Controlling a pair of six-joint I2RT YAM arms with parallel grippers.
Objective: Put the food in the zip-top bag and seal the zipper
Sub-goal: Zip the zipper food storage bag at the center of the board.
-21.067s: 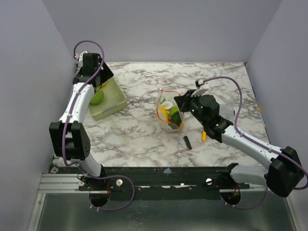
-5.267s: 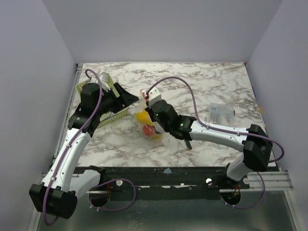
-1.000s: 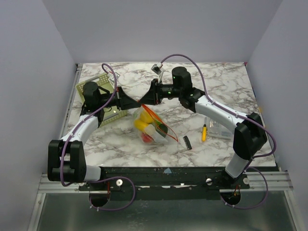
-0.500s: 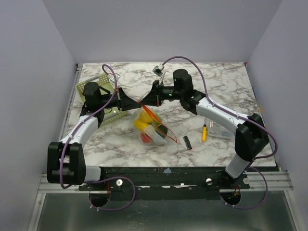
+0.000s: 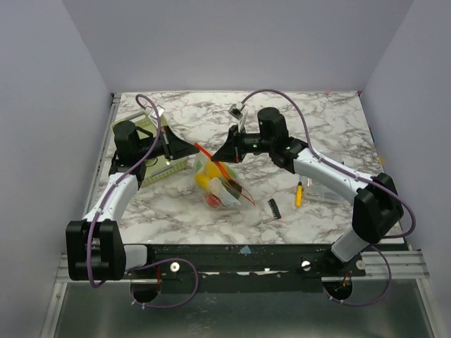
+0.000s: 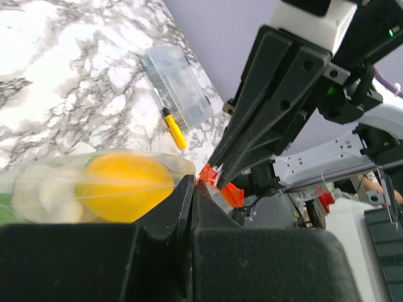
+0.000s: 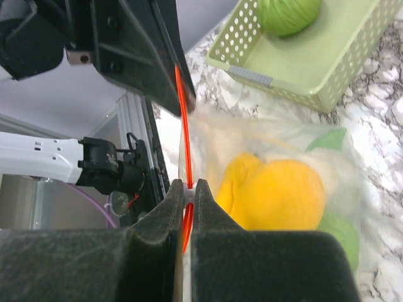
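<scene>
The clear zip-top bag lies mid-table holding food: a yellow piece, a red one, and green and whitish ones. Its red-orange zipper stretches taut between both grippers. My left gripper is shut on the bag's end by the zipper. My right gripper is shut on the zipper, pinching a small white slider a little along the strip. The yellow food shows through the plastic just below. A green round fruit sits in the basket.
The light green slotted basket stands at the left under my left arm. At the right lie a yellow-handled screwdriver and a clear rigid box. A small black comb-like piece lies near the bag.
The two grippers have drawn apart: the right one slid rightward along the zipper and tightened, the left arm pulled back left. The strip now stretches between them.
</scene>
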